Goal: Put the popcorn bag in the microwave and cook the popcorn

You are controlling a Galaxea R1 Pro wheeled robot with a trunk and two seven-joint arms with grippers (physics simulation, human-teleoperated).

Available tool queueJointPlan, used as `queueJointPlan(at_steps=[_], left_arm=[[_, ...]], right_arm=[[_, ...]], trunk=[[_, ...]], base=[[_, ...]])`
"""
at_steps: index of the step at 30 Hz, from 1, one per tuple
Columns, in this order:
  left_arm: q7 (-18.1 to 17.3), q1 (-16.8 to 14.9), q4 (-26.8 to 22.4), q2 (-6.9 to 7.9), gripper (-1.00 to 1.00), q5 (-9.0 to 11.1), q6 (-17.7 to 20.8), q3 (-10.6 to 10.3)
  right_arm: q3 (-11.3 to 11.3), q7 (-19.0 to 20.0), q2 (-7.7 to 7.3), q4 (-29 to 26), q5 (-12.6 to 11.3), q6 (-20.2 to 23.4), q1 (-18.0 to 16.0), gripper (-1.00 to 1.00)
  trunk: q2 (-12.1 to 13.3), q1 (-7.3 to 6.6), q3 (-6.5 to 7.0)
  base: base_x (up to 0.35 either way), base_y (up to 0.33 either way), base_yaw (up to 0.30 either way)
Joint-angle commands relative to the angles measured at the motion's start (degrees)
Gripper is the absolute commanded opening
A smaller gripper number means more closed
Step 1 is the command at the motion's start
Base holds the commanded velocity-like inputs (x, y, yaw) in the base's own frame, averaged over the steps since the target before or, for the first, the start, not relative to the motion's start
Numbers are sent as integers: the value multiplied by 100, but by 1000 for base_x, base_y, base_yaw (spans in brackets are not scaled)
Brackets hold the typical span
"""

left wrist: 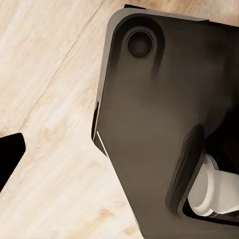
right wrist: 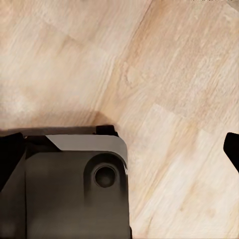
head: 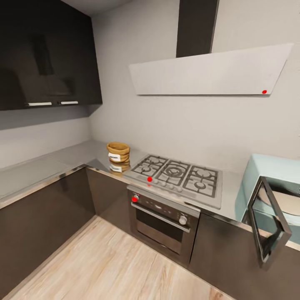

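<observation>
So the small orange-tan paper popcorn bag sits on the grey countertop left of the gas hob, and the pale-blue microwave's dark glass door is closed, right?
Not quite: the door is open. The head view shows the pale-blue microwave with its dark-framed glass door swung outward. The small orange-tan paper popcorn bag does sit on the grey countertop, left of the gas hob.

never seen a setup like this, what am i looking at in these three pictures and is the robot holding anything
This is a simulated wheeled robot with two arms. The big picture comes from its head camera, looking at a kitchen: a popcorn bag stands on the grey countertop beside a gas hob, with an oven below and a pale blue microwave, door open, at right. The other two come from cameras near each gripper, pointing down at the wooden floor and the robot's dark base. Nothing seems held.
</observation>
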Motion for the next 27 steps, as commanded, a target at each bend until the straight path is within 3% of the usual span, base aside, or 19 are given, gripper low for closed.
queueJointPlan(at_steps=[1, 20, 27], left_arm=[[-1, -4, 3, 0, 100, 3, -8, 24], [-1, -4, 3, 0, 100, 3, -7, 24], [-1, -4, 3, 0, 100, 3, -7, 24]], right_arm=[[16, -25, 3, 27, 8, -38, -13, 100], [16, -25, 3, 27, 8, -38, -13, 100], [16, -25, 3, 27, 12, -37, -13, 100]], trunk=[[-8, 4, -10], [-8, 4, -10], [-8, 4, -10]], base=[[245, 203, -197], [214, 238, -187], [193, 253, 64]])
